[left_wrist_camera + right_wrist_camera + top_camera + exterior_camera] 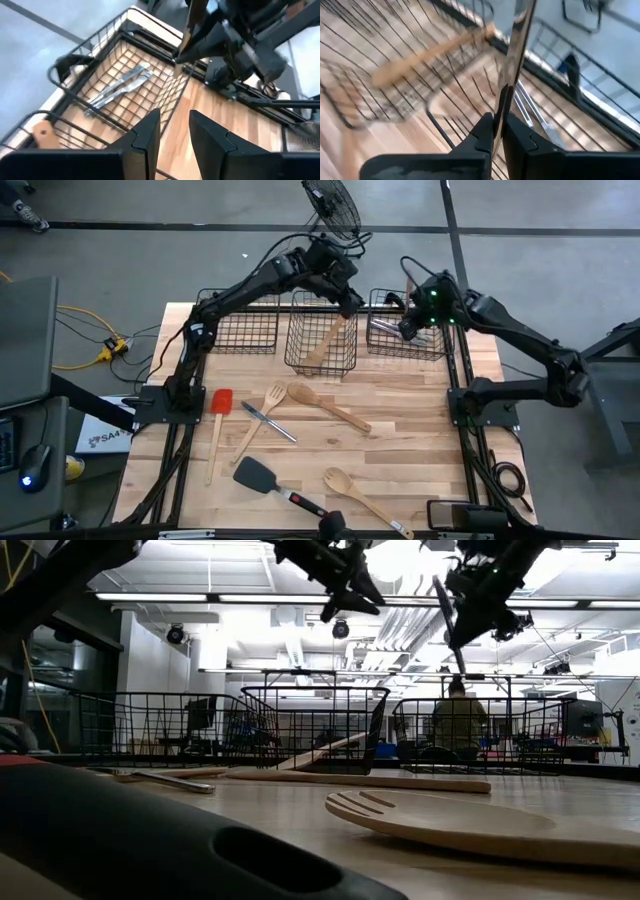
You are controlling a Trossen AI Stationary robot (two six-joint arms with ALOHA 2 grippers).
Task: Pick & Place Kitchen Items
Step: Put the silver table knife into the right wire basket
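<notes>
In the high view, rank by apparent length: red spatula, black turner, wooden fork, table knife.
1. Red spatula and black turner: longest, too alike to split.
2. Wooden fork.
3. Table knife, shortest.

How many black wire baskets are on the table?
3, in a row along the table's far edge: the left basket, the middle basket holding a wooden spoon, and the right basket.

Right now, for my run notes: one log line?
right hand: shut on metal utensil, above right basket | left hand: empty, over middle basket
</notes>
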